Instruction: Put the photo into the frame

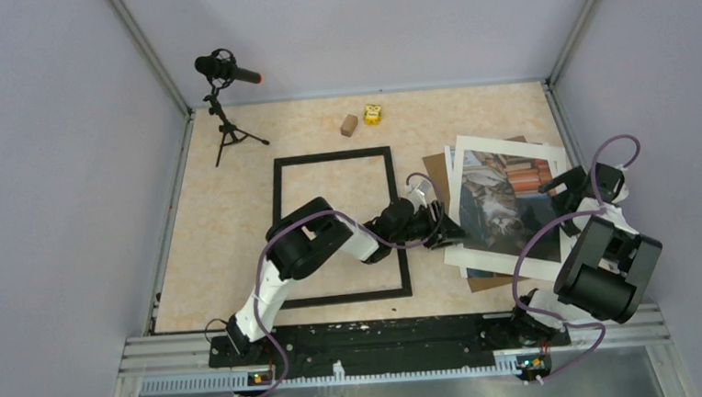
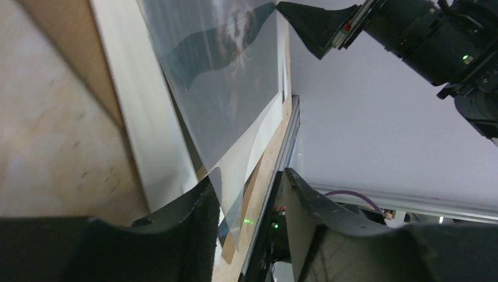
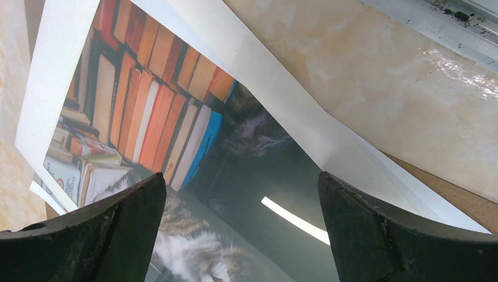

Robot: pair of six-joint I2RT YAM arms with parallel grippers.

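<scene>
Reaching across the right side of the frame [image 1: 335, 155], the left pincer [image 1: 448, 226] sits at the left edge of the photo [image 1: 504, 198]. In the left wrist view its two fingers [image 2: 194, 229] stand partly apart, with a thin glossy corner of the sheet [image 2: 232, 211] between them. A gap shows beside the sheet, so it is not pinched. The right pincer [image 1: 570, 190] hangs over the photo's right edge. Its jaws are spread wide and grip nothing, and the right wrist view looks between them onto the books and cat fur of the print [image 3: 176, 123].

The photo lies face up toward the right edge of the surface [image 1: 229, 224], turned slightly askew. It rests on a pile with white sheets and a brown cardboard board [image 1: 434, 169] under it. It is outside the frame, just beside the frame's right side. The frame lies flat in the middle of the surface, with bare surface inside it.

Near the far edge sit a small brown block [image 1: 349, 125] and a yellow toy [image 1: 373, 114]. A microphone on a tripod [image 1: 225, 72] stands at the far left corner.
</scene>
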